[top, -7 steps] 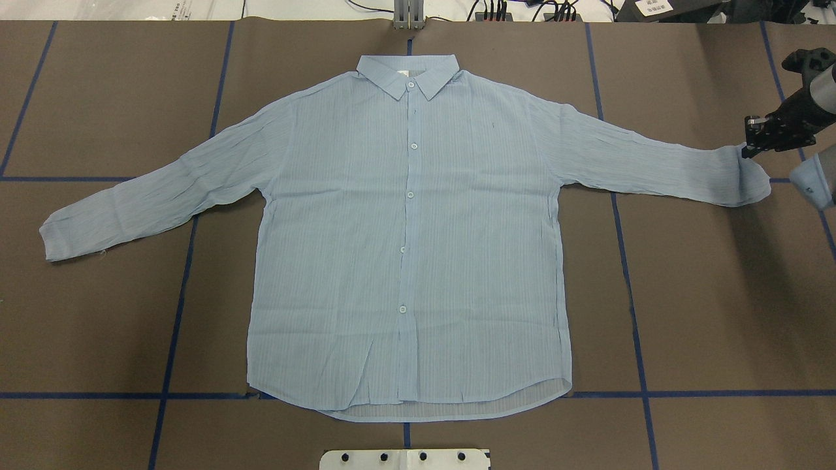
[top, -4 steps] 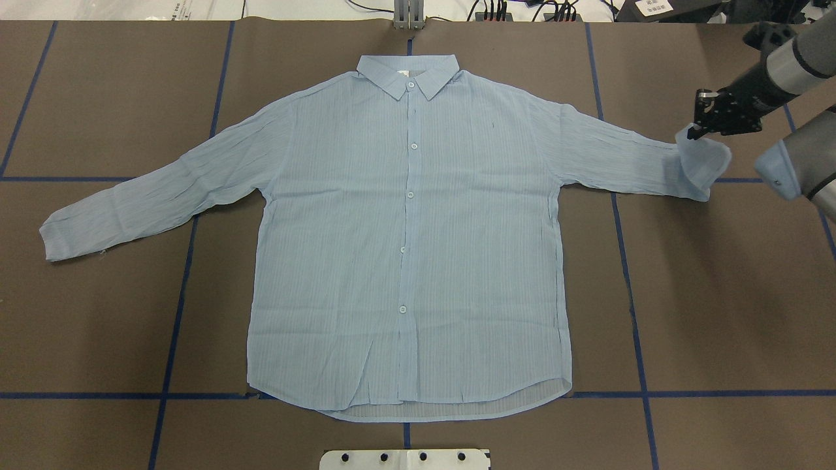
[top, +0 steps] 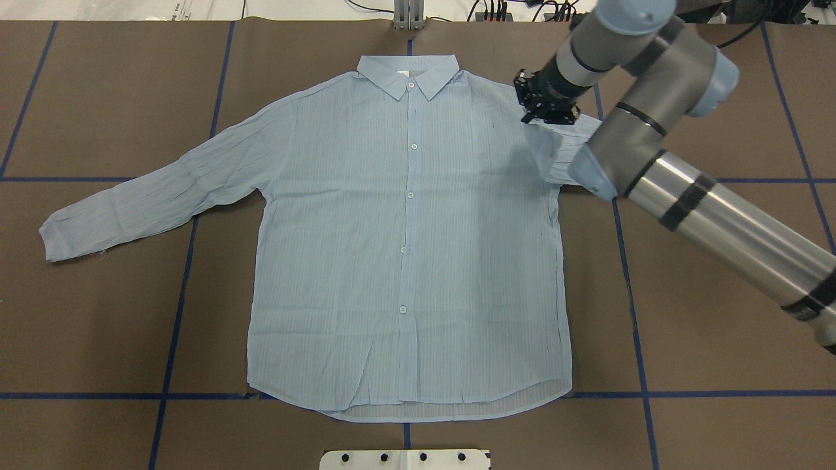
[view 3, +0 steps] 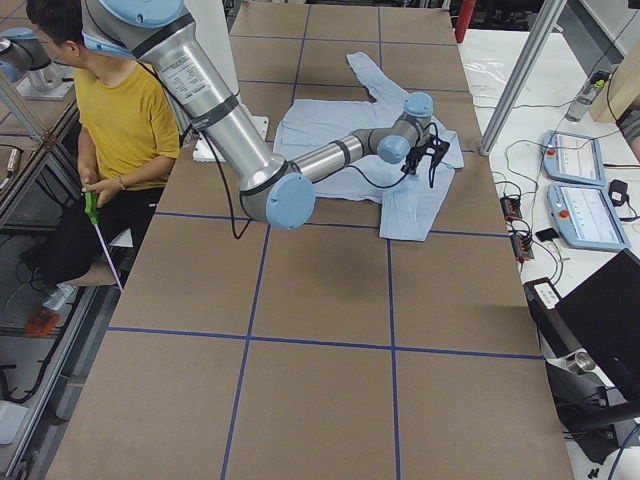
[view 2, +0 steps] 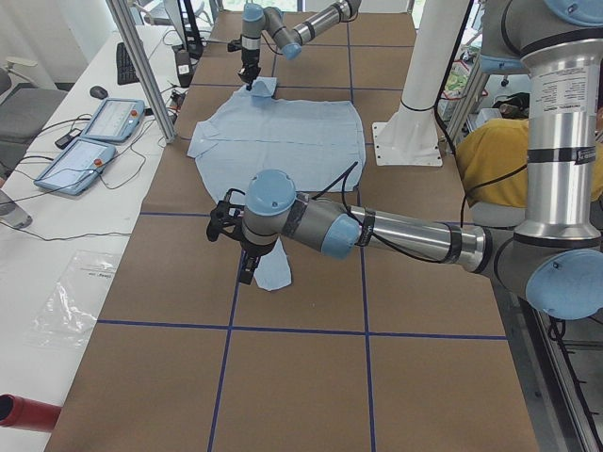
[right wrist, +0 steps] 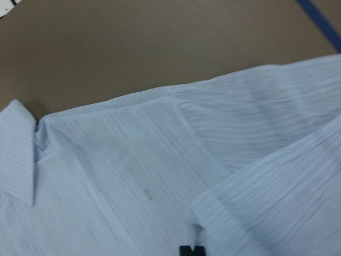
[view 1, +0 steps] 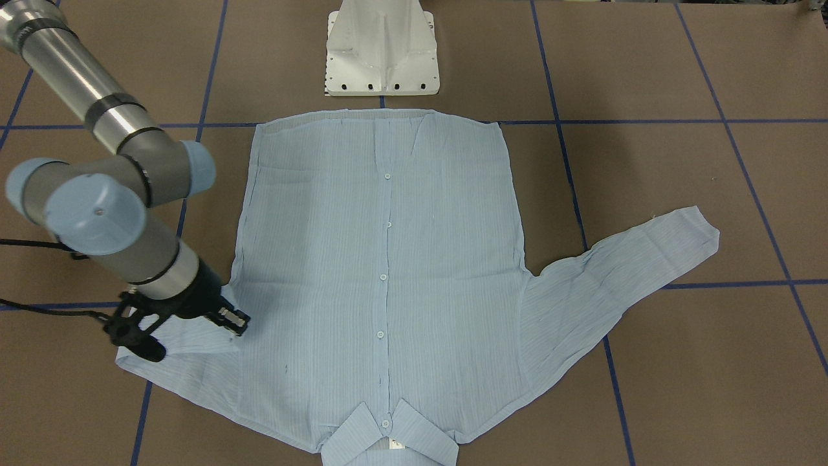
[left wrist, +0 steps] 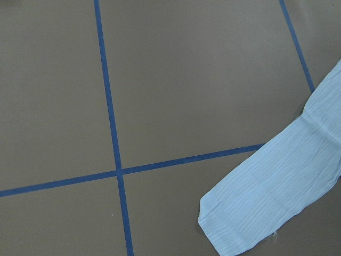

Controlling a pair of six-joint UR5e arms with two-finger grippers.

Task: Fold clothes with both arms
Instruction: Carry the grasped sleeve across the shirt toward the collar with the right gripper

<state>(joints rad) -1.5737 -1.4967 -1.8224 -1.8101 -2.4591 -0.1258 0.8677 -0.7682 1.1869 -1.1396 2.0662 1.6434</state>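
Here the light blue shirt (top: 405, 261) lies flat, buttons up, on the brown table (top: 718, 294), with its collar (top: 408, 75) at the edge far from the white base (top: 405, 459). The sleeve (top: 554, 163) on the robot's right is doubled back over the shoulder, its cuff pinched in the right gripper (top: 545, 117). The other sleeve (top: 150, 196) lies stretched out flat. The left gripper (view 2: 247, 268) hangs near that sleeve's end; I cannot tell whether its fingers are apart or closed.

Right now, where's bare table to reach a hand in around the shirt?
Free: table patch bounded by left sleeve, shirt body and near tape line; also the far-left patch between that sleeve and collar. Near-right patch beside the hem is bare, but the right arm crosses above its far part. Crowded: right shoulder, where the right gripper pinches the folded-back sleeve.
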